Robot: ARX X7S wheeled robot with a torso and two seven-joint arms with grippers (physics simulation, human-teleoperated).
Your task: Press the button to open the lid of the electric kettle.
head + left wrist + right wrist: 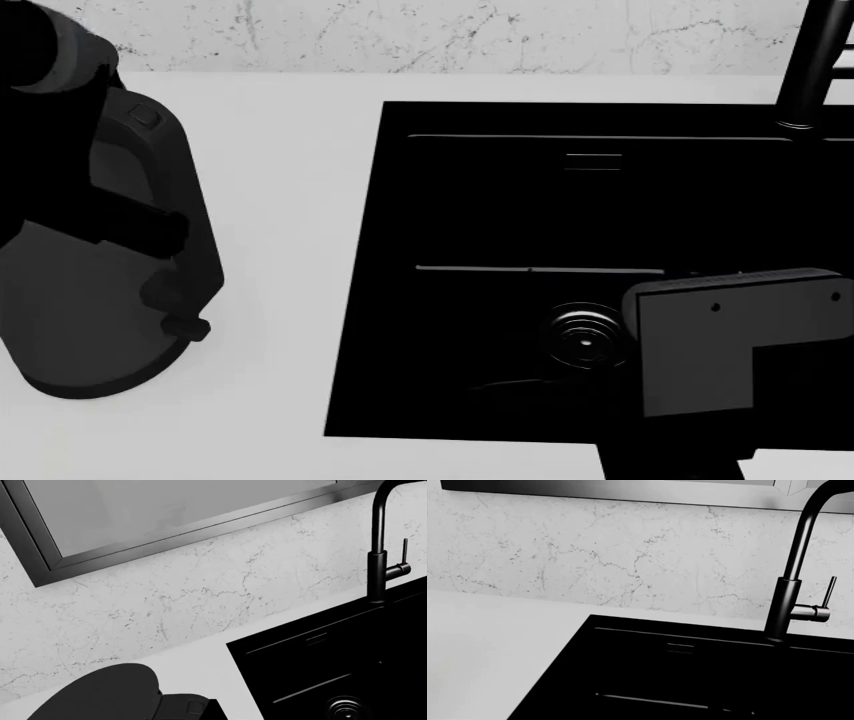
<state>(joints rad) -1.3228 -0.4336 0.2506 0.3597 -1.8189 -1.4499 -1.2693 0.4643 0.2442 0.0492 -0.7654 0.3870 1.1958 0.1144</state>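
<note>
The electric kettle [94,330] stands on the white counter at the left of the head view, dark grey, with its stub switch [187,327] low on the side. My black left arm [47,120] reaches over its top and hides the lid there. In the left wrist view the lid [100,695] lies flat and closed. The button [195,707] sits on the handle top beside it and also shows in the head view [143,117]. A black tip of my left gripper [217,712] is right next to the button. My right arm [734,340] hangs over the sink, its fingers unseen.
A black sink [400,250] with a drain [587,338] fills the middle and right of the head view. A black tap [790,580] stands at its back right. A marble backsplash [594,555] and a dark-framed window [40,565] lie behind.
</note>
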